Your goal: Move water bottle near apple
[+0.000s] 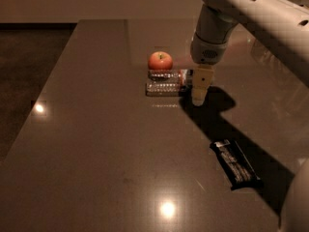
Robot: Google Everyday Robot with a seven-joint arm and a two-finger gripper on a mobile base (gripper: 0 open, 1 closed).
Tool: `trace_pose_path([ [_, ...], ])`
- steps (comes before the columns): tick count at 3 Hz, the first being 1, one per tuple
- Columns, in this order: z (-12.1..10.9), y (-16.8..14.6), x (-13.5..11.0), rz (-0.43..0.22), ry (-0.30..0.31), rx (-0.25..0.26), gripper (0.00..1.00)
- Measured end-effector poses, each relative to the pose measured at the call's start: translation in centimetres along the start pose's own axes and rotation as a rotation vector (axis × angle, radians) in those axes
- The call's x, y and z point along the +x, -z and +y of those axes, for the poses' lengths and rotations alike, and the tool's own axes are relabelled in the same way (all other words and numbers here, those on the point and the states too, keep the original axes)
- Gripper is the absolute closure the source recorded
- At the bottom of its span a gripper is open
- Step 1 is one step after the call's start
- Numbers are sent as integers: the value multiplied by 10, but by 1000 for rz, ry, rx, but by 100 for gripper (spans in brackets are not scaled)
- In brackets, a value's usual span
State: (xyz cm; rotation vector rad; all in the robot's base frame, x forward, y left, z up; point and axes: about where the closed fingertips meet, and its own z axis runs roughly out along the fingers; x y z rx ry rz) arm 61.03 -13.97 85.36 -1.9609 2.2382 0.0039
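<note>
The apple [160, 61] is small, round and red-orange, and stands on the table [96, 129] toward the far middle. The water bottle [165, 80] lies on its side just in front of the apple, very close to it, with its ribbed clear body to the left and its label end to the right. My gripper [198, 92] hangs from the arm at the bottle's right end, low over the table, and it covers the bottle's cap end.
A black snack bar wrapper [235, 163] lies on the table at the front right, in the arm's shadow. The table's left edge runs diagonally at the left, with dark floor [29, 71] beyond it. The arm [251, 13] crosses the top right.
</note>
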Motion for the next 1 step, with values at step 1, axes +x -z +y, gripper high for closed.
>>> trace_pose_path([
  [1, 0, 0, 0, 0, 0, 0, 0],
])
